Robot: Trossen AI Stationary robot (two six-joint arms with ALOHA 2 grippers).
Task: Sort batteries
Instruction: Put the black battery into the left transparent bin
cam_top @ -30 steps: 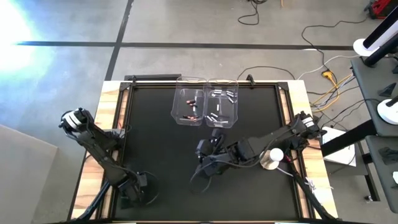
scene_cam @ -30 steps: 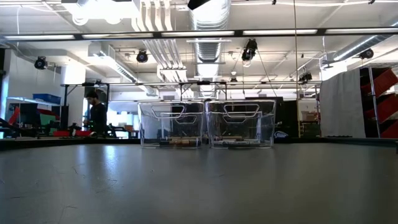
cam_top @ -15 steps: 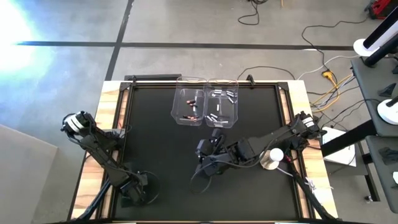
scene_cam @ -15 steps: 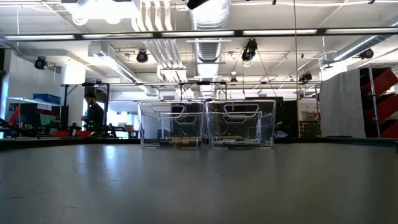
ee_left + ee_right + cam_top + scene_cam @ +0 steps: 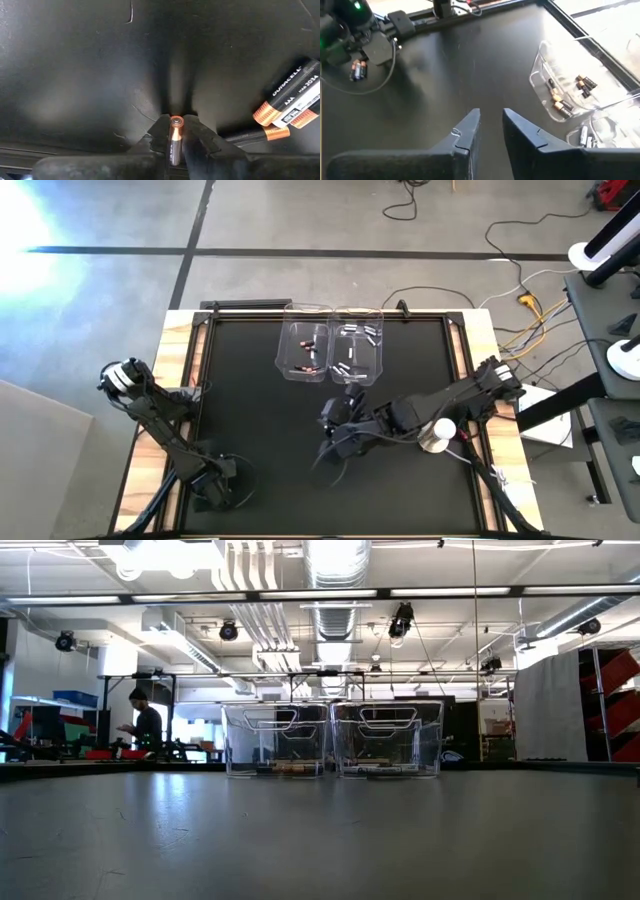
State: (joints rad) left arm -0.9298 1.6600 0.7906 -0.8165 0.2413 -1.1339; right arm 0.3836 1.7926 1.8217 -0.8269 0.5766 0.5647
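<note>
At the table's near left corner my left gripper (image 5: 222,480) is shut on a copper-topped battery (image 5: 175,137). Three more dark, copper-ended batteries (image 5: 290,102) lie on the black mat right beside it; they show as a small cluster (image 5: 356,70) in the right wrist view. My right gripper (image 5: 491,125) hangs over the middle of the mat, its fingers a narrow gap apart with nothing between them. At the far edge stand two clear bins: the left bin (image 5: 305,350) holds dark batteries (image 5: 565,105), the right bin (image 5: 358,350) silver ones. My left gripper pinches the battery between its two fingertips (image 5: 192,132), with the copper end (image 5: 176,121) showing at the tips. The battery lies along the fingers, which slant down toward the mat. Whether it still rests on the mat cannot be told.
A round white-and-metal disc (image 5: 435,435) sits beside my right arm near the table's right side. The mat (image 5: 260,410) between the two arms and the bins is bare black. In the low view the bins (image 5: 330,740) stand side by side, and a person (image 5: 145,725) stands far behind.
My right gripper has shifted slightly toward the table's right edge over the middle of the mat. My left arm's elbow has sunk a little while its gripper stays at the near left corner. The person in the background has moved.
</note>
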